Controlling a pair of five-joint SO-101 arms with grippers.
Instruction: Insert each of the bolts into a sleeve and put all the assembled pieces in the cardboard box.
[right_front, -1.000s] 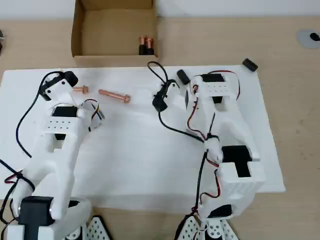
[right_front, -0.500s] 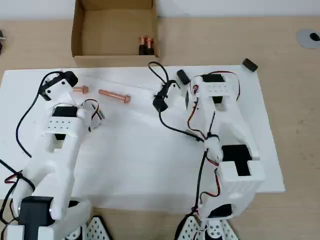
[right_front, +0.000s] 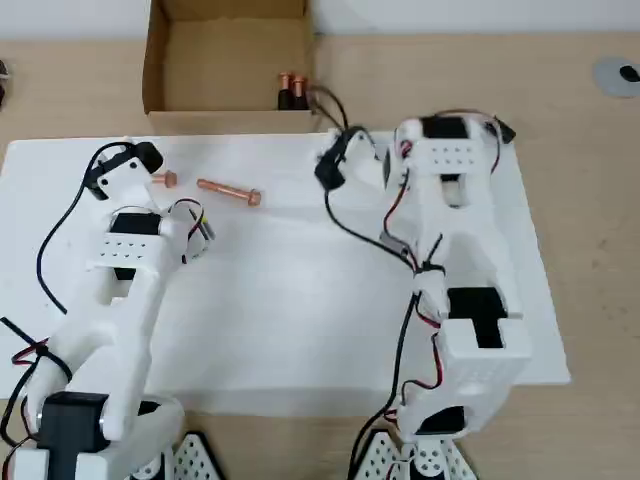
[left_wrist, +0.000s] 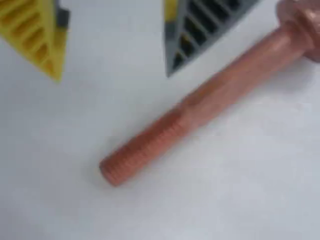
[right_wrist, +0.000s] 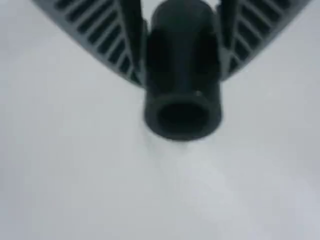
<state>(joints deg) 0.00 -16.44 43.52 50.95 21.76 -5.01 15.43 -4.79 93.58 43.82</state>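
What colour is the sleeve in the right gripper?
Black; the sleeve shows best in the right wrist view.

Cardboard box (right_front: 152, 70): no legible print.
Bolt (left_wrist: 200, 100), just beside left claw (left_wrist: 111, 74): no readable marking (threads only).
Sleeve (right_wrist: 182, 115), within right claw (right_wrist: 181, 79): nothing legible.

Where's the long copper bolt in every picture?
High view: the bolt lies on the white sheet, below the box.
Left wrist view: it slants across the middle, by the open left tool.
Right wrist view: a black sleeve instead.
Shared landmark: the white sheet.
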